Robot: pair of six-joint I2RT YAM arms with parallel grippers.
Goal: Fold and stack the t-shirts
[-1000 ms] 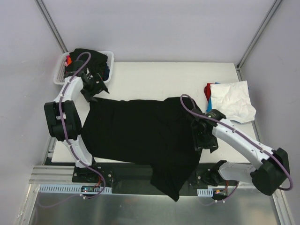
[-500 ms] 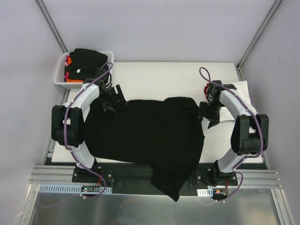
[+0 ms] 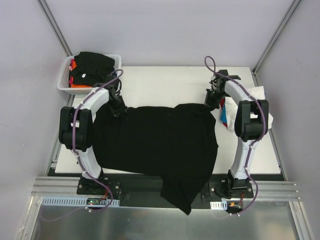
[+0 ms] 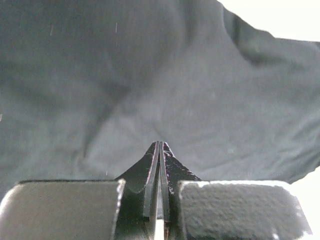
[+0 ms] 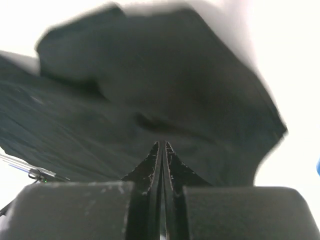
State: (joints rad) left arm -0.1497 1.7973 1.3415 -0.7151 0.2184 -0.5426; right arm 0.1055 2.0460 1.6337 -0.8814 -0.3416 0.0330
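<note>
Fold start: the black t-shirt (image 3: 160,145) lies spread mid-frame on the desk (image 3: 165,82), with the left gripper (image 3: 118,108) and right gripper (image 3: 209,103) pinched together, apparently on its upper corners; next, both should draw that edge evenly toward the frame's bottom.

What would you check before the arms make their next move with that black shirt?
1. Left gripper shut at the black shirt's far left corner: ok.
2. Right gripper shut at its far right corner: ok.
3. Cloth really pinched in both: cannot tell.
4. Shirt wholly on the table: not ok, a part hangs over the near edge.
5. Right arm clear of the white shirt: cannot tell.
</note>
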